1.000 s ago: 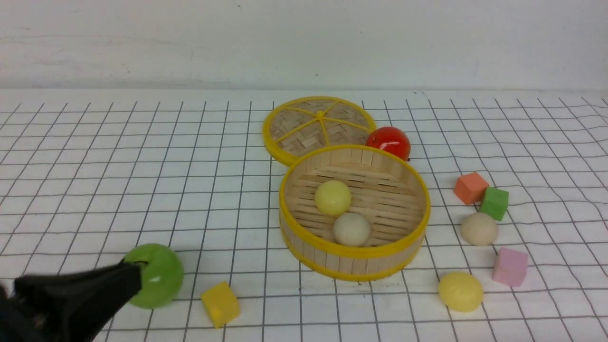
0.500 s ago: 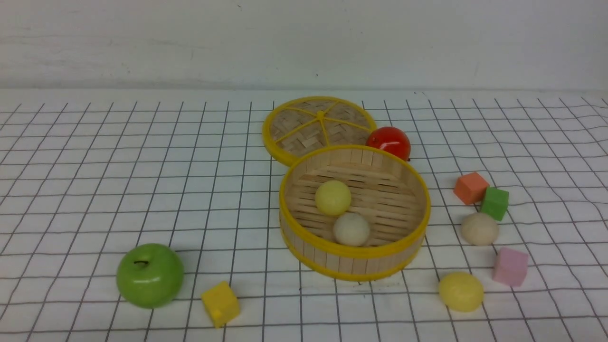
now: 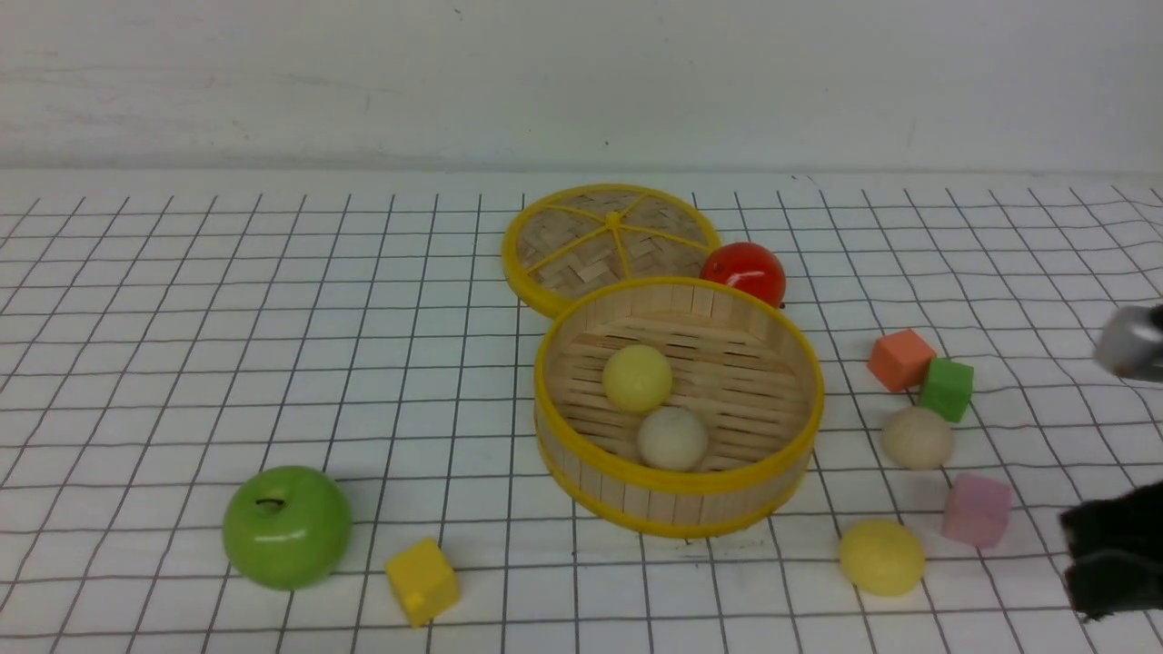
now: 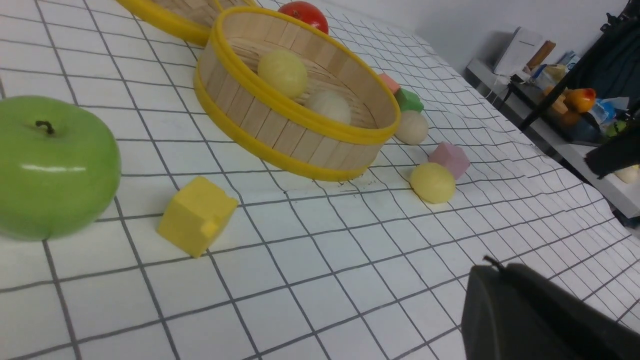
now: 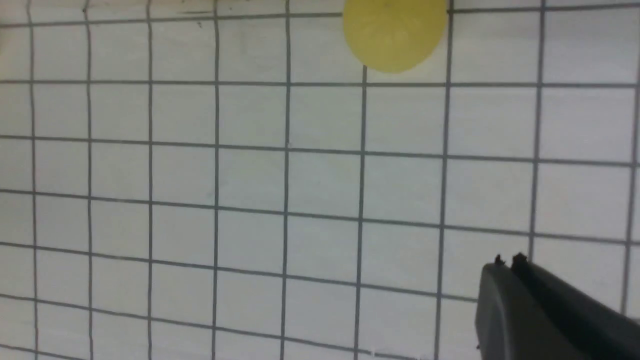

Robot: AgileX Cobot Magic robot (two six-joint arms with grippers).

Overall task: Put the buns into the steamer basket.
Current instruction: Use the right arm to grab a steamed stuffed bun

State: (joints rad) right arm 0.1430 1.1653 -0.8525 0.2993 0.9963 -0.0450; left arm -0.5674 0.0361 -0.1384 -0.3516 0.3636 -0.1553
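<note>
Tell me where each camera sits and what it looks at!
Front view: between the arms, facing forward at the steamer basket; right tool peeks in.
Left wrist view: low on the left arm, facing the green apple and basket; left tool shows.
Right wrist view: looks down at cloth; right tool shows.
Shared by all: the loose pale yellow bun.

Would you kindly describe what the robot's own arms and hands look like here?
Both hands are matte black. The right hand shows two flat, tapered fingers with small nubs at the tips. The left hand shows a smooth dark wedge with one nub. In the front view the right arm has a rounded silver-grey part. No cables or markings show.
</note>
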